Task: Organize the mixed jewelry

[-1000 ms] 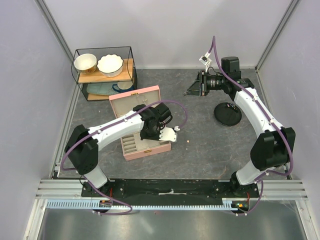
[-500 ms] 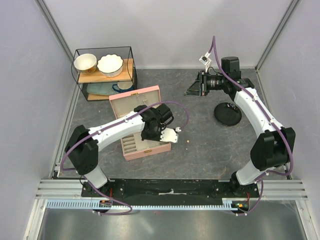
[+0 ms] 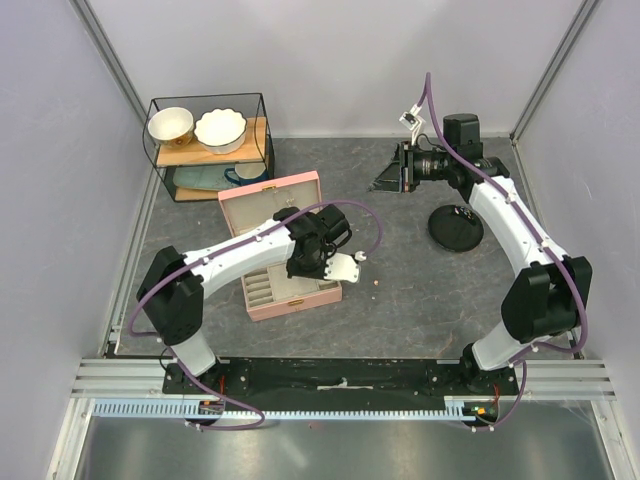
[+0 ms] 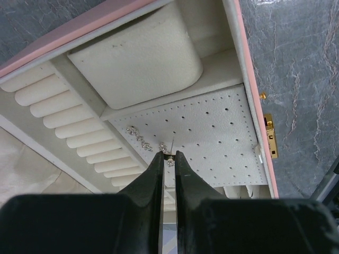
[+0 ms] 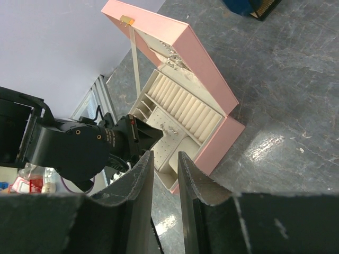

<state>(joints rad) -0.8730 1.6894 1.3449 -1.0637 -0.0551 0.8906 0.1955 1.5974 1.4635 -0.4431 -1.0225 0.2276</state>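
The pink jewelry box (image 3: pixel 270 235) lies open on the table, lid up. My left gripper (image 4: pixel 168 154) is shut on a tiny sparkling stud earring (image 4: pixel 170 161) just above the box's white perforated panel (image 4: pixel 212 132). The stud's pin points at the panel. Several similar studs (image 4: pixel 139 135) sit in a row on that panel. In the top view the left gripper (image 3: pixel 322 272) hovers over the box's front right part. A tiny pale gold piece (image 3: pixel 375 285) lies on the table right of the box. My right gripper (image 5: pixel 165 153) hangs high at the back, open with nothing between its fingers.
A black round disc stand (image 3: pixel 456 226) sits under the right arm. A wire shelf (image 3: pixel 208 140) with two bowls stands at the back left. The box holds ring rolls (image 4: pixel 69 121) and a padded cushion (image 4: pixel 137 58). Silvery pieces (image 5: pixel 174 59) lie by the lid's inside.
The left arm has shifted slightly to the right over the box, still shut on the stud. The right arm has not moved.
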